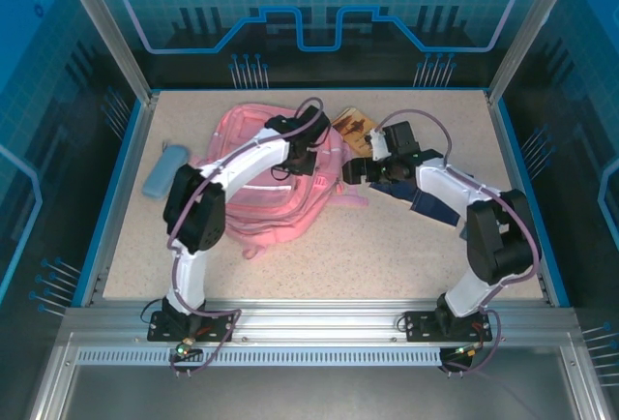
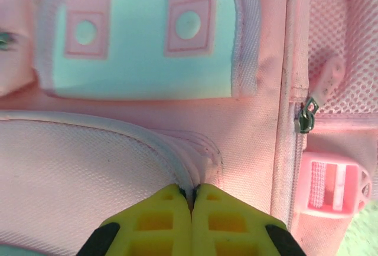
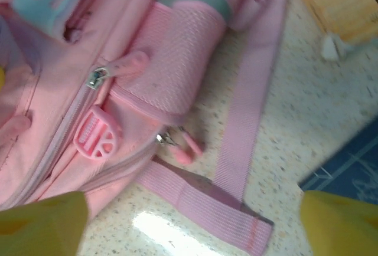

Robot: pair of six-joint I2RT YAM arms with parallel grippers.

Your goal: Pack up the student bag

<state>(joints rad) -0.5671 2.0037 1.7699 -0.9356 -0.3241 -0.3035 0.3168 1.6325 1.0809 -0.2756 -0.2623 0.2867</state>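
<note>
The student bag (image 1: 253, 139) lies flat on the speckled table (image 1: 387, 251), left of centre and toward the back, its pink straps trailing toward the near edge. The left gripper (image 1: 293, 161) points down onto the middle of the bag. In the left wrist view its 2 yellow fingers (image 2: 227, 223) are pressed together with no gap, their tips against a puckered seam of pink fabric (image 2: 198, 156); I cannot tell whether any cloth is caught between them. Above that seam sits a mint-green pocket panel (image 2: 142, 55) crossed by 2 pink tabs, and to the right a metal zipper pull (image 2: 306, 115) hangs just above a pink buckle (image 2: 335, 185). The right gripper (image 1: 356, 170) hovers just beside the bag's right edge. In the right wrist view its yellow fingers (image 3: 41, 226) stand wide apart with nothing between them, above a flat pink strap (image 3: 245, 114) that lies on the table. The bag's mesh side pocket (image 3: 177, 49) is to the upper left of that strap. A small wooden box (image 1: 353, 128) sits behind the right gripper, a dark blue flat item (image 1: 430, 205) lies under the right arm, and a light-blue pencil case (image 1: 164, 170) rests close beside the bag, near the table's left edge.
</note>
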